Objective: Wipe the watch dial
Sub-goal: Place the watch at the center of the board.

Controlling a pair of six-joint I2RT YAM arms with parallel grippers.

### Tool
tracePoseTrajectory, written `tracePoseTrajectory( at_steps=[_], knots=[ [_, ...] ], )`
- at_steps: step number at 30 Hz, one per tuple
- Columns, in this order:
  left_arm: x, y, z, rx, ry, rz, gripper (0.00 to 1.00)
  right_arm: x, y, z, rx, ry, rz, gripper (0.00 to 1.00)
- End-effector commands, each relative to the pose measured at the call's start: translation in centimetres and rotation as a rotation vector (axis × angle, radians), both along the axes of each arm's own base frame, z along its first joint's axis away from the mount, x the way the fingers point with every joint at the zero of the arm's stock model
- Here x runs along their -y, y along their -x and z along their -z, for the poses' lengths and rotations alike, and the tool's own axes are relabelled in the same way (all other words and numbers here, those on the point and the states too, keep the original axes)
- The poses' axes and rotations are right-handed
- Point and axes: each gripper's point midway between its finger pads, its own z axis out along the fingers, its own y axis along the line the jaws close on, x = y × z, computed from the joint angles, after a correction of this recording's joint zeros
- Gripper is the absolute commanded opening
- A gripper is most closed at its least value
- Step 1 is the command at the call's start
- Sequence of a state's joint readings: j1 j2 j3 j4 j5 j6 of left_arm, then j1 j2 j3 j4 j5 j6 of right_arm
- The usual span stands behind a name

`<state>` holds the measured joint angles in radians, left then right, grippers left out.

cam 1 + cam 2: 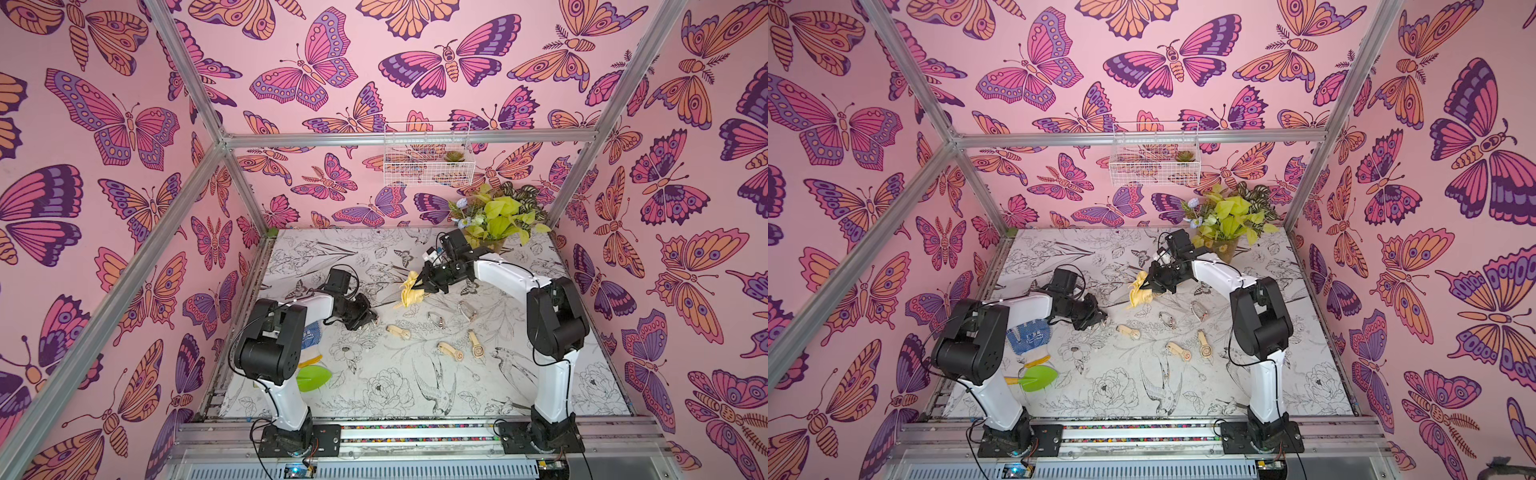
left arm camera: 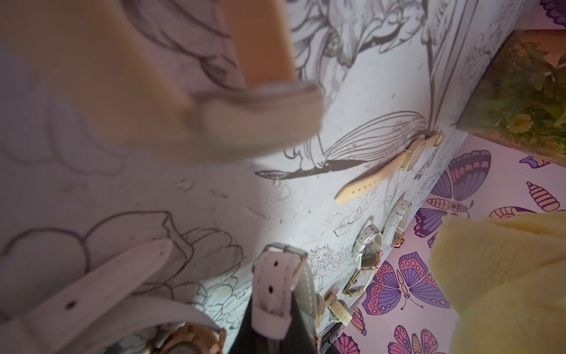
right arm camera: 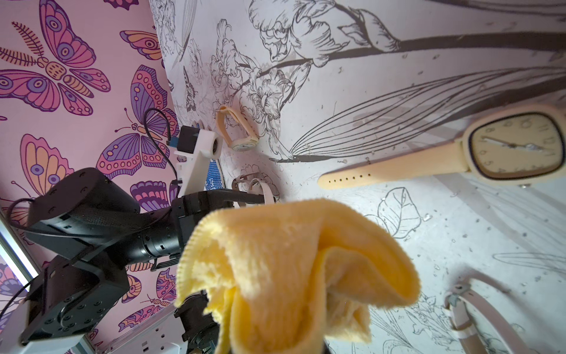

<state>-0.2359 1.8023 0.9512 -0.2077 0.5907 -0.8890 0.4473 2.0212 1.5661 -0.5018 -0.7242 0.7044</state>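
My left gripper (image 1: 369,319) is shut on the strap of a white-strapped watch (image 2: 274,294), low over the table left of centre. Its rose-gold dial (image 2: 186,338) shows blurred at the edge of the left wrist view. In the right wrist view, the white straps (image 3: 257,190) stick out of the left gripper's fingers. My right gripper (image 1: 424,284) is shut on a bunched yellow cloth (image 1: 411,291), which hangs in the air right of and behind the held watch, apart from it. The cloth (image 3: 294,269) hides the right jaws in the right wrist view.
Several other watches lie on the table: a beige one with a squarish dial (image 3: 514,147), cream ones (image 1: 398,331) (image 1: 451,351) (image 1: 475,344) and white ones (image 1: 436,319) (image 1: 466,309). A blue-dotted glove (image 1: 1030,336) and green trowel (image 1: 1038,378) lie by the left arm. A potted plant (image 1: 494,220) stands back right.
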Motion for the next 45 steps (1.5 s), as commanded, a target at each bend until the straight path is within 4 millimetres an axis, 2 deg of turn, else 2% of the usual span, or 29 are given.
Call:
tracePoseTrajectory(
  at_steps=[1,8,13,22,26,29,45],
  knots=[
    [-0.6,0.3,0.9,-0.033,-0.045,0.013,0.07,-0.1,-0.1,-2.3,0.053,-0.006,-0.015,0.0],
    [-0.6,0.4,1.4,-0.067,-0.063,0.021,0.15,0.1,-0.4,-2.5,0.06,-0.003,-0.015,0.0],
    [-0.5,0.1,1.0,-0.061,-0.072,0.028,0.22,0.3,-0.5,-2.5,0.059,-0.001,-0.015,0.0],
    [-0.2,-0.1,-1.4,-0.015,-0.085,0.031,0.41,0.6,-0.3,-2.5,0.059,0.003,-0.015,0.0],
    [0.0,-0.1,-2.6,0.016,-0.098,0.041,0.54,0.9,0.0,-2.4,0.057,0.007,-0.014,0.0],
    [0.1,-0.2,-3.5,0.041,-0.113,0.047,0.6,1.0,0.1,-2.4,0.055,0.008,-0.013,0.0],
    [0.5,-0.5,-7.6,0.127,-0.169,0.101,0.62,2.6,0.5,-2.4,0.054,0.02,0.018,0.0]
  ],
)
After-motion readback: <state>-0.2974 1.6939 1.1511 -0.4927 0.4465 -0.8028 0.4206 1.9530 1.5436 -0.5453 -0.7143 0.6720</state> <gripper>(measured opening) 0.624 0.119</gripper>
